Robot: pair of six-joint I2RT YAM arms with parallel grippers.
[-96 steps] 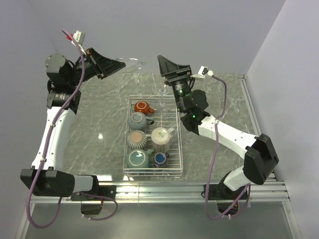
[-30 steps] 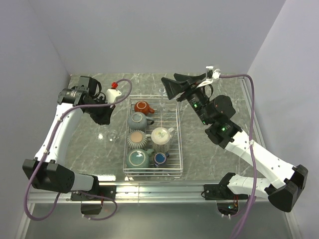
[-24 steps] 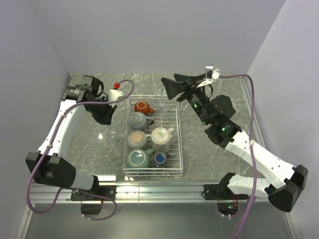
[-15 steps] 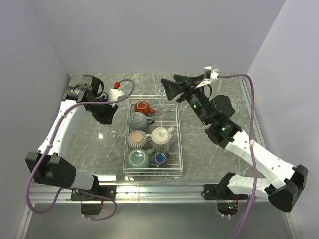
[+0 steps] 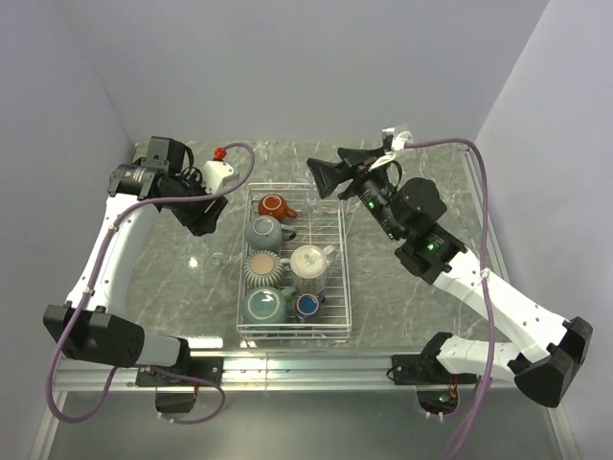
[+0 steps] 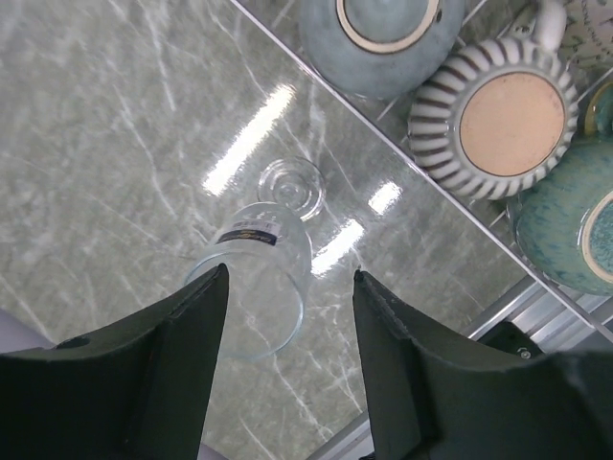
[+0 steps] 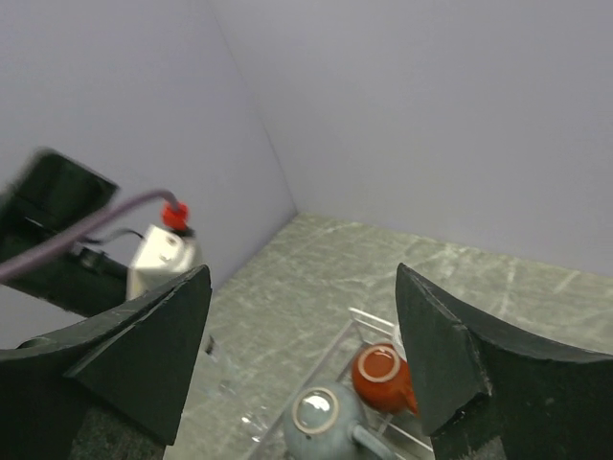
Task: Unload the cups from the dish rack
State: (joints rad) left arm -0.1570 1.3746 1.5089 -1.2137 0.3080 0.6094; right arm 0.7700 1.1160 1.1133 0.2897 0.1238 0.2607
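Raise wide-open, empty left claw straight up off clear stemmed glass near dish rack's left side; right claw likewise open, empty.

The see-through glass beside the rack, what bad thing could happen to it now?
1. The clear glass sits on the table just below the open left fingers. If the arm swings sideways before rising, a finger might tip the glass over.
2. The glass is close to the left side of the dish rack, so a mug carried out that way could bump it.
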